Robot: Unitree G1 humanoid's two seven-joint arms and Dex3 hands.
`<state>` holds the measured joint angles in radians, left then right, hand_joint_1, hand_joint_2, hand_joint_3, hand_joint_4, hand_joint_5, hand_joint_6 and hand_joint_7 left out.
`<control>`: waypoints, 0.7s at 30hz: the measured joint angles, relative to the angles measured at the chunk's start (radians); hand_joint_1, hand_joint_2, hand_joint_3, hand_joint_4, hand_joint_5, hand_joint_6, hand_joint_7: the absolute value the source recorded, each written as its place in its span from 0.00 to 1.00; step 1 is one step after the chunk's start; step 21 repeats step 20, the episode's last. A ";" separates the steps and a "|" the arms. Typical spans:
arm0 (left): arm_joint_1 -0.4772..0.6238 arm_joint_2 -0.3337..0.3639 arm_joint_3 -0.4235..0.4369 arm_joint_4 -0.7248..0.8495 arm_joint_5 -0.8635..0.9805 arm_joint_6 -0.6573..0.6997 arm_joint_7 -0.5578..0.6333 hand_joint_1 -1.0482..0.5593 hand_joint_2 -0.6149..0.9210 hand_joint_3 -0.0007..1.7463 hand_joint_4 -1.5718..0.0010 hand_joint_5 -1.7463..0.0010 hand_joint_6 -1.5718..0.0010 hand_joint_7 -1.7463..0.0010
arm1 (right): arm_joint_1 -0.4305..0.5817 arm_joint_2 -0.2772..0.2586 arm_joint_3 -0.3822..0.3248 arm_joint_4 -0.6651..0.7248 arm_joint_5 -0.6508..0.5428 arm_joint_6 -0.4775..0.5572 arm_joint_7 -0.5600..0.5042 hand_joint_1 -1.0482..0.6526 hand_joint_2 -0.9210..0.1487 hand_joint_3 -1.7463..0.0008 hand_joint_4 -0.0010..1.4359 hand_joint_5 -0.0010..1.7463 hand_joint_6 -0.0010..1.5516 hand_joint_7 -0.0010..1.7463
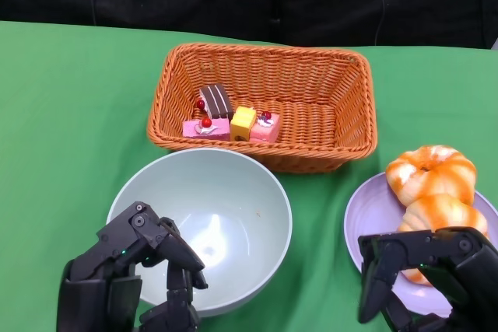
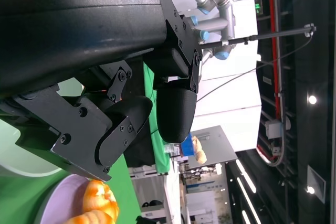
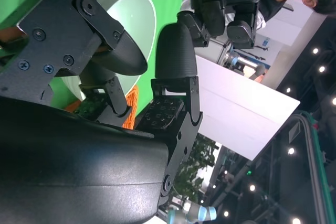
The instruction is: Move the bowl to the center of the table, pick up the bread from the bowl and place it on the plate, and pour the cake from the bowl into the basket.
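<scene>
Green table (image 1: 70,99) carries an empty bowl (image 1: 233,192) at centre, cake (image 1: 233,122) in the basket (image 1: 342,83), bread (image 1: 432,172) on the plate (image 1: 358,223). Left hand (image 1: 132,277) and right hand (image 1: 424,274) hold nothing, fingers nearly closed.

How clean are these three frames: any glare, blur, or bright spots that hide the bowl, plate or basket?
Head view: sharp and evenly lit; a soft glare patch inside the empty bowl, basket and plate clear. Right wrist view: tilted, the right hand fills most of the frame, ceiling lights flare as small spots. Left wrist view: the left hand blocks much, background bright.
</scene>
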<state>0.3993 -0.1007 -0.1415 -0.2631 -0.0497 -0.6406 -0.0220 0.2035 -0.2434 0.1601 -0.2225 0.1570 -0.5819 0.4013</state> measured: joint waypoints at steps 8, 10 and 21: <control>-0.014 0.001 0.009 0.015 0.002 -0.017 0.000 0.63 0.65 0.83 0.42 0.00 0.51 0.08 | -0.007 0.014 0.000 0.012 0.000 0.008 0.005 0.62 0.69 0.00 0.78 1.00 0.63 0.93; -0.014 0.001 0.009 0.015 0.002 -0.017 0.000 0.63 0.65 0.83 0.42 0.00 0.51 0.08 | -0.007 0.017 0.000 0.012 0.000 0.008 0.006 0.62 0.69 0.00 0.78 1.00 0.63 0.93; -0.009 0.005 0.003 0.016 -0.011 -0.018 -0.007 0.62 0.66 0.81 0.43 0.00 0.50 0.11 | -0.013 0.021 -0.008 0.026 -0.018 -0.001 0.008 0.63 0.69 0.00 0.77 1.00 0.62 0.93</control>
